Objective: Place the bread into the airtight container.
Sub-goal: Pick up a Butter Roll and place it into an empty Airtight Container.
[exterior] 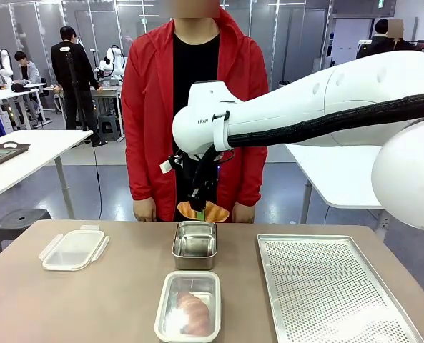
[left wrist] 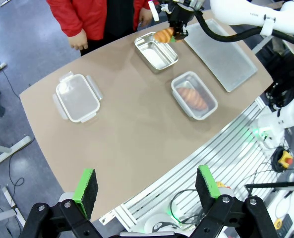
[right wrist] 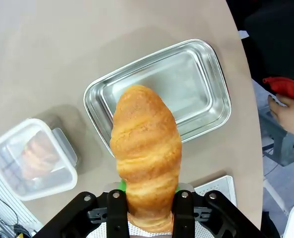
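The right gripper (exterior: 199, 204) is clenched on the bread (right wrist: 146, 148), which lies level between its two fingers and sticks out to either side. Held this way, the bread hangs in the air directly over the steel tray (right wrist: 199, 82), apart from it. The airtight container (exterior: 162, 314) sits open just beyond that tray on the robot's side, below and nearer than the gripper, with another roll (exterior: 194, 313) lying inside. Its lid (exterior: 74, 249) lies well off to the gripper's left, and a perforated tray (exterior: 326, 286) to its right. The left gripper (left wrist: 147, 186) hovers off the table edge with its jaws released and nothing between them.
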Motion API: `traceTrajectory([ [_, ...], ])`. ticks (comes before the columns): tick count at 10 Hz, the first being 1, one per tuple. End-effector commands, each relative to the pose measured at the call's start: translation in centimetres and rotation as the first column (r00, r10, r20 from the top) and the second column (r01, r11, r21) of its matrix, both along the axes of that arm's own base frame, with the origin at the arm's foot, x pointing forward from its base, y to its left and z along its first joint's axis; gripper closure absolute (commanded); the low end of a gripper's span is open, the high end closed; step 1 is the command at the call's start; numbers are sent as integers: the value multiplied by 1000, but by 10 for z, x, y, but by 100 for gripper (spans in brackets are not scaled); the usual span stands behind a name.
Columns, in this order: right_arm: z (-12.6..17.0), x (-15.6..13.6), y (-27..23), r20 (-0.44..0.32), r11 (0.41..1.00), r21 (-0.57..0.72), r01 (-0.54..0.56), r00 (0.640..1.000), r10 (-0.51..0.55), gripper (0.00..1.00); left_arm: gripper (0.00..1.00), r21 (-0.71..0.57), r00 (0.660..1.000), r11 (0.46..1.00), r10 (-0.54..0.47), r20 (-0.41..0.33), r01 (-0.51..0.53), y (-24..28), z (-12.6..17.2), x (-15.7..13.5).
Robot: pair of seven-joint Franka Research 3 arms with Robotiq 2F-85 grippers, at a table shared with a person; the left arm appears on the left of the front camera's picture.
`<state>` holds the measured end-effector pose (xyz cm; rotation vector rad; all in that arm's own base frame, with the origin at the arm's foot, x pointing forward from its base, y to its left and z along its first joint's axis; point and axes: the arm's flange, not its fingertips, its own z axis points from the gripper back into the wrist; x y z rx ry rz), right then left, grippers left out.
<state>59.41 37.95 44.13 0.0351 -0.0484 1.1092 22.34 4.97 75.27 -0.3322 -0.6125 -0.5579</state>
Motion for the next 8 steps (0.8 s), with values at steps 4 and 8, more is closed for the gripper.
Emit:
traceTrajectory([
  [4, 4, -12, 5, -32, 964, -31, 264, 964, -265, 73, 0, -4, 1000, 1000, -13, 1, 13, 0, 3, 0],
  [8, -6, -18, 12, -139, 677, -10, 736, 670, -730, 73, 0, -4, 1000, 1000, -13, 1, 13, 0, 3, 0],
])
